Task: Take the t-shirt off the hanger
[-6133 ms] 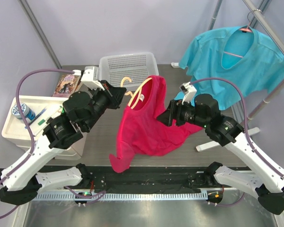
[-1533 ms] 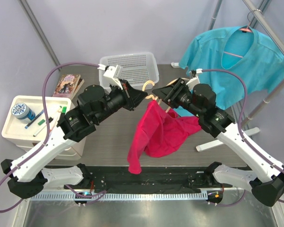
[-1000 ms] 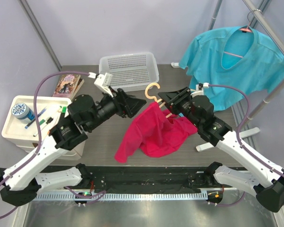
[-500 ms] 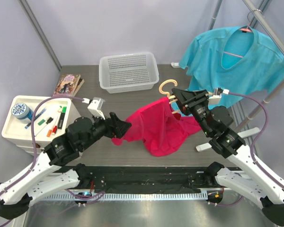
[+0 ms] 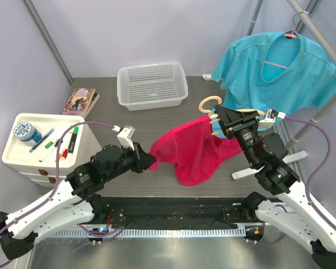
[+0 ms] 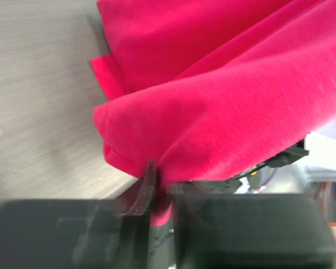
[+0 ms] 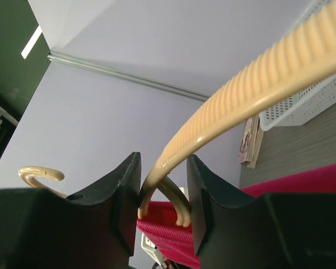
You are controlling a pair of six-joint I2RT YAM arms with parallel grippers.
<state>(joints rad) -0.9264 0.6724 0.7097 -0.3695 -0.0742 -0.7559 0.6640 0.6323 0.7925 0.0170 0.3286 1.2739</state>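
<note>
The red t-shirt (image 5: 193, 151) is stretched between my two grippers above the table. My left gripper (image 5: 151, 161) is shut on its lower left edge, and the cloth (image 6: 224, 95) fills the left wrist view, pinched at the jaws (image 6: 157, 190). My right gripper (image 5: 219, 119) is shut on the cream plastic hanger (image 5: 211, 103), whose hook points up and left. In the right wrist view the ribbed hanger arm (image 7: 252, 95) passes between the fingers (image 7: 162, 193), with the red collar (image 7: 162, 230) still around the hanger just below.
A white mesh basket (image 5: 152, 85) sits at the back of the table. A blue t-shirt (image 5: 280, 70) hangs on a rack at the right, its white foot (image 5: 269, 165) on the table. A book (image 5: 80, 101) and a white drawer unit (image 5: 42, 143) with pens stand at the left.
My left gripper has moved down and closed on the shirt's edge. My right gripper has carried the hanger rightwards and a little higher. The shirt is stretched flatter between them.
</note>
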